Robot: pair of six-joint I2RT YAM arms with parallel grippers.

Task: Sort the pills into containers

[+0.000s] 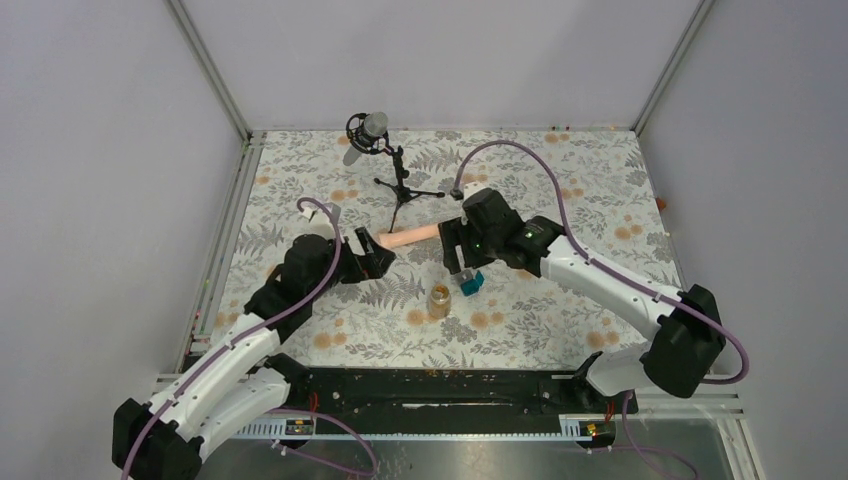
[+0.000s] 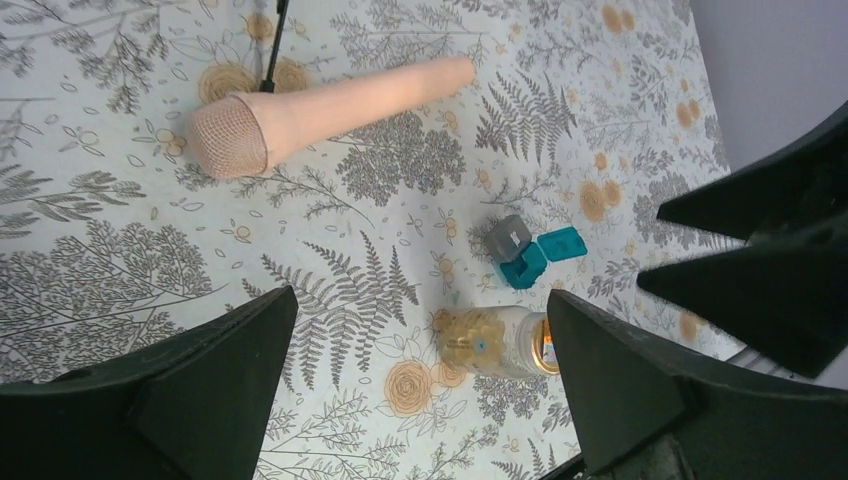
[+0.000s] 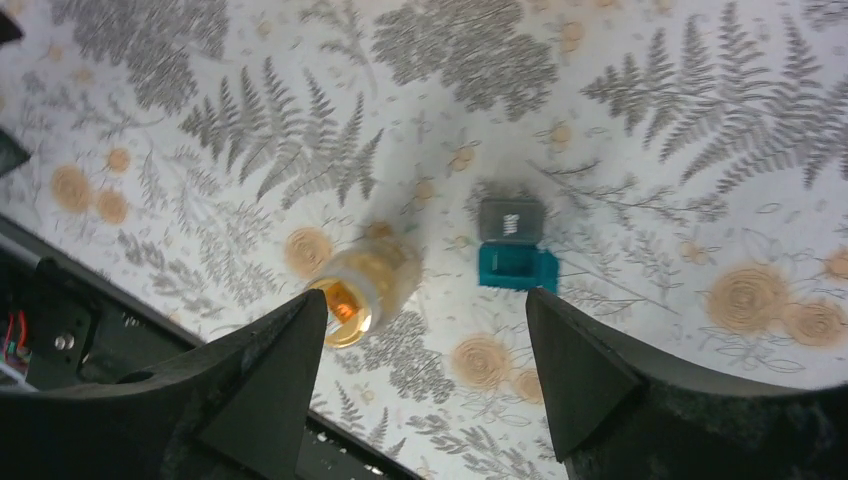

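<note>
**Both grippers open, two containers side by side on the counter**

I saw the amber bottle [image 1: 439, 298] near the middle of the counter [image 1: 560, 330], on the cloth with the fern pattern. The teal-and-grey box [image 1: 470, 282] lay just beside it, a little farther from the arm bases and to the right, with a small gap between the two. The right gripper [image 3: 425, 390] hung above these two containers. Its fingers were spread wide and held nothing, and in the right wrist view the bottle and the box both showed between them. The left gripper [image 2: 420, 400] was also wide open and empty, near the thicker end of the peach cylinder [image 1: 410, 236]. It did not touch the cylinder. A microphone [image 1: 372, 135] on a small tripod stood at the far side of the counter.
</note>
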